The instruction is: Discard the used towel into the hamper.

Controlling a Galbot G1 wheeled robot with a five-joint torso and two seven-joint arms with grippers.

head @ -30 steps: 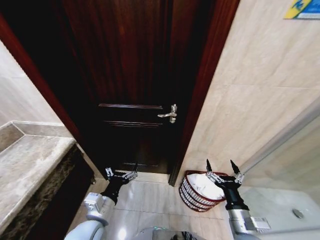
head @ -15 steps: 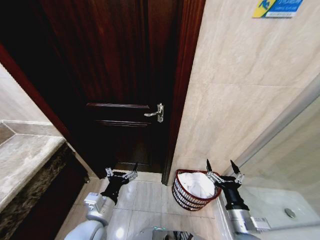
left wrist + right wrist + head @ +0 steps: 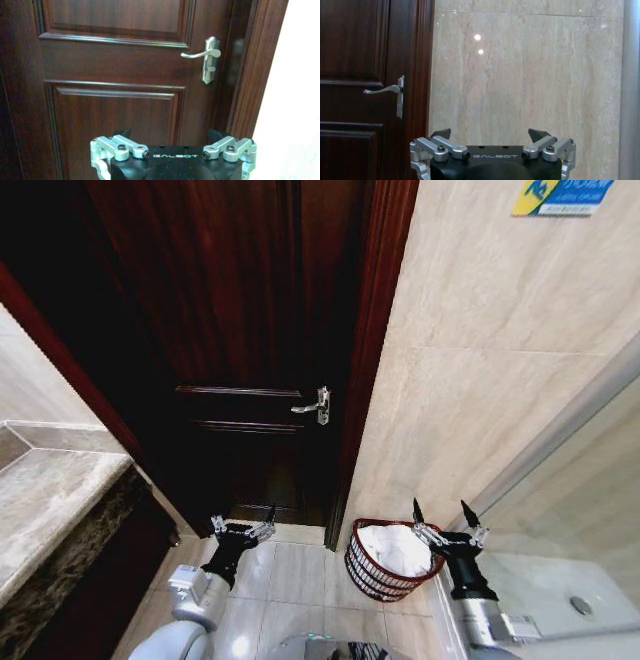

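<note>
**Towel looks binned; both pincers empty**

Our right pincer (image 3: 444, 520) is spread wide with nothing between the fingers, held well above the hamper (image 3: 372, 568), pointing at the wall. The right wrist view confirms it: black pointed tips apart, only tile wall (image 3: 520, 75) beyond them. Left pincer (image 3: 242, 527) is also open and empty, low in front of the door (image 3: 250, 330), idle.

Progress, as we read it: a white towel (image 3: 395, 546) lies bunched inside the hamper, so the drop appears done. Nothing seems left to do; the arm is already clear. We can't tell whether the cloth is fully below the rim on the far side.

Materials:
- Hamper: round, slightly tapered, dark red-brown open bars; stands on the floor (image 3: 300, 575) against the wall, just right of the door frame.
- Towel: soft, crumpled, white.
- Door: dark glossy wood, raised panels, silver lever handle (image 3: 317, 405).
- Floor and wall: polished beige stone tile, reflective.
- Pincers: black bodies, silver metal linkages.
</note>
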